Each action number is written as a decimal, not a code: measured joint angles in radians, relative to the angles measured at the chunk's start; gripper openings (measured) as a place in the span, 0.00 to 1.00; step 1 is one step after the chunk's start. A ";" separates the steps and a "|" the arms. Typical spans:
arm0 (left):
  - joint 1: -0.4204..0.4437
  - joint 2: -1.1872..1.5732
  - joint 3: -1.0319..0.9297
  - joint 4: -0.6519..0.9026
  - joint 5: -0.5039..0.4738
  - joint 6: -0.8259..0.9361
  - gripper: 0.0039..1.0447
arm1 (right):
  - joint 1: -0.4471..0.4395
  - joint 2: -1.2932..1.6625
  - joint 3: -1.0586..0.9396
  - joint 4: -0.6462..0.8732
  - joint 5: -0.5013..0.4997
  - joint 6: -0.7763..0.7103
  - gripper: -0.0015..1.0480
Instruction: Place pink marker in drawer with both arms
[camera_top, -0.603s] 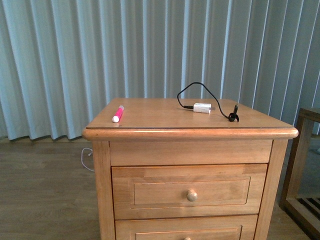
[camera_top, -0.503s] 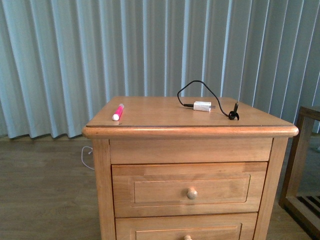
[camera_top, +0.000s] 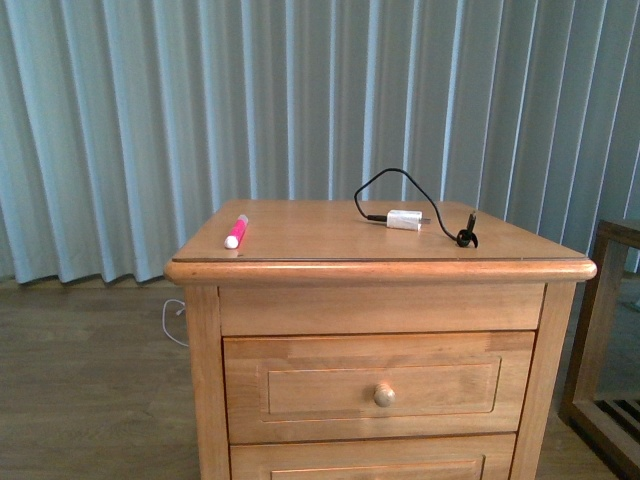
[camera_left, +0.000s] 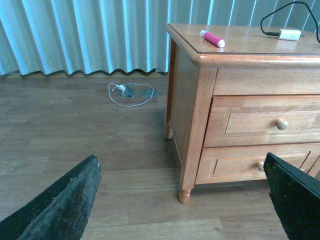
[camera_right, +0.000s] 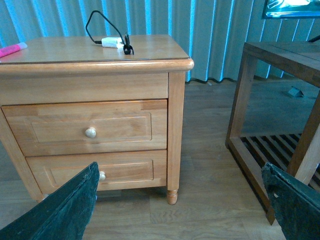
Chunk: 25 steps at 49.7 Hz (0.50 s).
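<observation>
The left gripper (camera_left: 180, 157) hangs low over the floor off the left side of the nightstand (camera_top: 380, 270), its fingers spread wide and holding nothing. It does not show in the front view. The pink marker (camera_top: 236, 230) lies flat on the top near the front left corner, its white end toward the front edge and nothing touching it. Below the top, the drawer (camera_top: 320, 375) is fully shut, with its round knob (camera_top: 384, 395) at the middle of the front. Toward the back right of the top sit a white plug (camera_top: 404, 219) and its looping black cable (camera_top: 385, 180), well apart from the marker. The right gripper (camera_right: 180, 166) faces the nightstand front from low down, also wide open and empty, with a dark side table (camera_top: 610, 300) to its right. The task looks barely begun. It seems sensible for the right arm to close on the knob and pull straight out, while the left arm comes down over the middle of the marker and pinches across the barrel so it cannot roll off the front edge.
</observation>
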 joint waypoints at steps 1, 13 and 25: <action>0.000 0.000 0.000 0.000 0.000 0.000 0.95 | 0.000 0.000 0.000 0.000 0.000 0.000 0.92; 0.000 0.000 0.000 0.000 0.000 0.000 0.95 | 0.000 0.000 0.000 0.000 0.000 0.000 0.92; 0.000 0.000 0.000 0.000 0.000 0.000 0.95 | -0.007 0.072 0.043 -0.115 -0.071 -0.024 0.92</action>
